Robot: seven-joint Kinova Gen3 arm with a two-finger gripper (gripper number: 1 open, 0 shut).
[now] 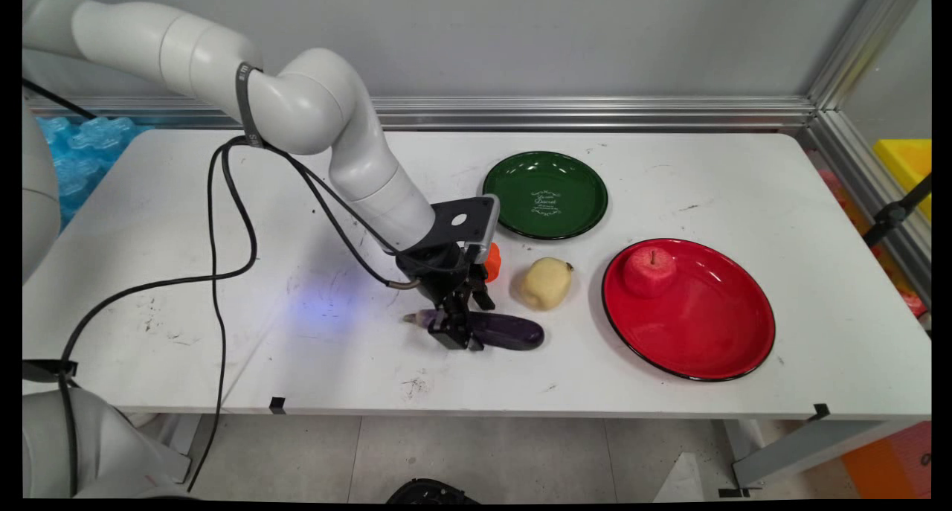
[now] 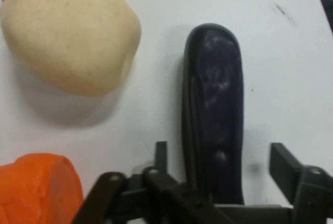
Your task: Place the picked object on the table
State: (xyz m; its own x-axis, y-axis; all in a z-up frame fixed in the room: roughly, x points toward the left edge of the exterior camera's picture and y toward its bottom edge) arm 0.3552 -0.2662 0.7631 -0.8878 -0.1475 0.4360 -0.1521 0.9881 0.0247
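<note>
A wide bare stretch of the white surface is seen at the left, crossed only by hanging black cables. Near the middle, the claw is lowered over the stem end of a dark purple eggplant, which is laid flat near the front edge. The claw is spread: the fingers are set either side of the eggplant, and a gap is shown on each side, so nothing is pinched. An orange object is found just behind the claw. A pale yellow fruit is placed near the eggplant, apart from it. Farther back, a green plate is left bare. At the right, a red apple is held in a red plate, close to its back rim.
</note>
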